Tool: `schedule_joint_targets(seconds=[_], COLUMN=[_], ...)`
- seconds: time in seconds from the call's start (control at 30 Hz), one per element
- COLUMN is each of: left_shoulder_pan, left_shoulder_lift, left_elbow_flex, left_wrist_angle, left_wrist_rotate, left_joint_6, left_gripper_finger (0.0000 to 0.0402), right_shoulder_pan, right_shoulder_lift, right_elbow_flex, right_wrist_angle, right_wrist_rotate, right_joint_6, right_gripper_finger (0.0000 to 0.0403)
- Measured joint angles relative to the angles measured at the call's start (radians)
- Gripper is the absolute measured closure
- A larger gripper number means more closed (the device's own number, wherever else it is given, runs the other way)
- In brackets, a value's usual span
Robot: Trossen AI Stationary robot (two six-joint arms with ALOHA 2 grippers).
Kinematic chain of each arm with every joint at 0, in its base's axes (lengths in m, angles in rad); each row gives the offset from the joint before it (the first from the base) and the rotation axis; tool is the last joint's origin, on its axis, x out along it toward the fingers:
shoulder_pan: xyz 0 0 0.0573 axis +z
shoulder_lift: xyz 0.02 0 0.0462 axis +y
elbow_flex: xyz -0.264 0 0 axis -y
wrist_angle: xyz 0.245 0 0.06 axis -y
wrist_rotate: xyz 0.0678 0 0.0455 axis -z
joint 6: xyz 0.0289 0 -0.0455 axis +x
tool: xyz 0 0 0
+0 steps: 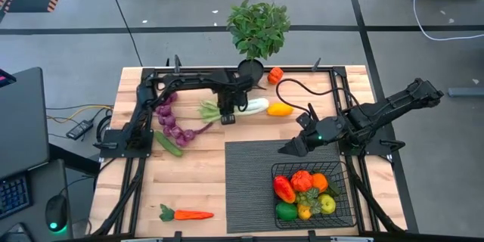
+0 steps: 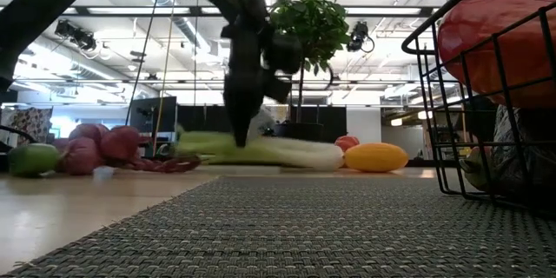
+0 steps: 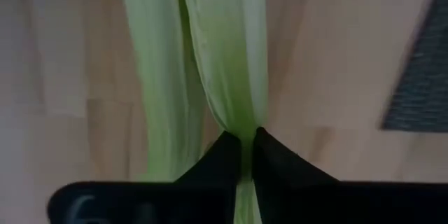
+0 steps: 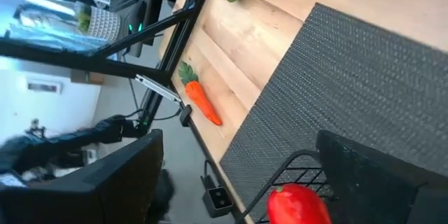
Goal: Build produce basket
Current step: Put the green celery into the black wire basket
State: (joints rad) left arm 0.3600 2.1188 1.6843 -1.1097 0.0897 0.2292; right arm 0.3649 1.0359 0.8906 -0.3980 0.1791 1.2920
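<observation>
We find the left gripper (image 1: 226,118) clamped on the leek's (image 1: 246,107) thin green leaves at the table's twelve o'clock; the basket (image 1: 344,213) sits at five o'clock. We judge the limp leaves may slip out on lifting. The right gripper (image 1: 291,149) hangs spread apart just beside the basket.

Leek (image 1: 240,108) lies behind the mat (image 1: 249,181); basket (image 1: 342,213) on it.

White-green leek (image 1: 240,108), orange carrot (image 1: 193,215), dark ribbed mat (image 1: 249,181), black wire basket (image 1: 349,197)
</observation>
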Motion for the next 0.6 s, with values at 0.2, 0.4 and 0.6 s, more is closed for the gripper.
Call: schedule_joint_targets(seconds=[0.2,0.4,0.6], left_shoulder_pan=[-0.022,-0.063,-0.122], left_shoulder_lift=[-0.072,-0.108,-0.107], left_elbow_flex=[0.135,0.24,0.371], left_wrist_angle=[-0.043,-0.167,-0.215], left_wrist_rotate=[0.074,0.138,0.207], left_joint_6=[-0.031,-0.068,-0.226], left_gripper_finger=[0.0385,0.0384,0.0383], right_shoulder_pan=[0.0,0.0,0.0], right_shoulder_lift=[0.0,-0.022,-0.067], right_elbow_flex=[0.0,0.0,0.0], right_wrist_angle=[-0.029,0.005,0.025], right_wrist_rotate=[0.014,0.092,0.216], right_joint_6=[-0.124,-0.171,-0.206], right_gripper_finger=[0.004,0.0055,0.0055])
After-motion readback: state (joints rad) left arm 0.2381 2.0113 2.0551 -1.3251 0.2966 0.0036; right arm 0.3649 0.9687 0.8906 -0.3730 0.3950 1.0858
